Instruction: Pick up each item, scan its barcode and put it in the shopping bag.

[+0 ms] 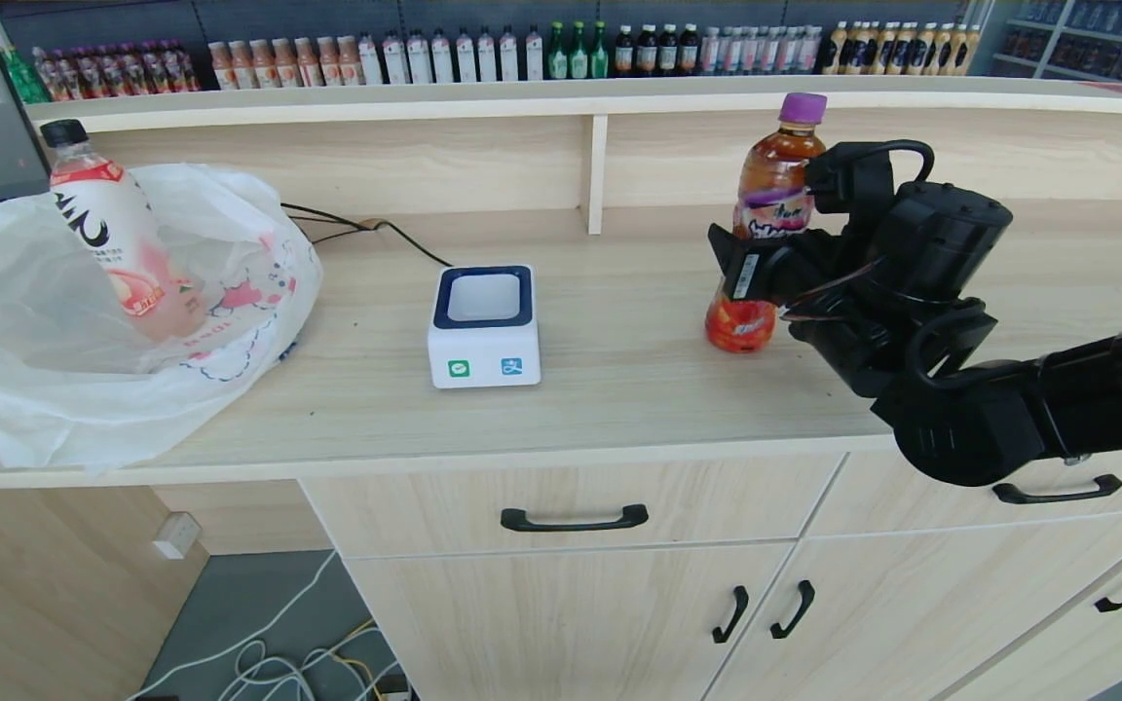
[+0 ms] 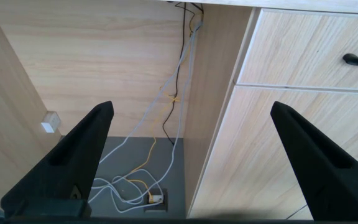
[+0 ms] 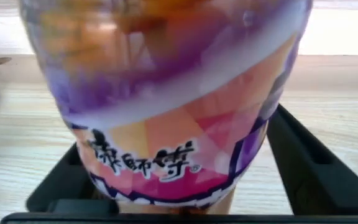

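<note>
Right gripper (image 1: 766,275) closing on tea bottle (image 1: 777,185) standing on counter (image 1: 619,389); left gripper (image 2: 191,111) open

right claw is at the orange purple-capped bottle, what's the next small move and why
Probably closing the fingers on the bottle. The right claw looks still open around the orange plastic bottle with the purple cap, whose base rests on the pale wooden counter. A firm grip lets it travel to the white, blue-rimmed box scanner farther to the robot's left.
</note>
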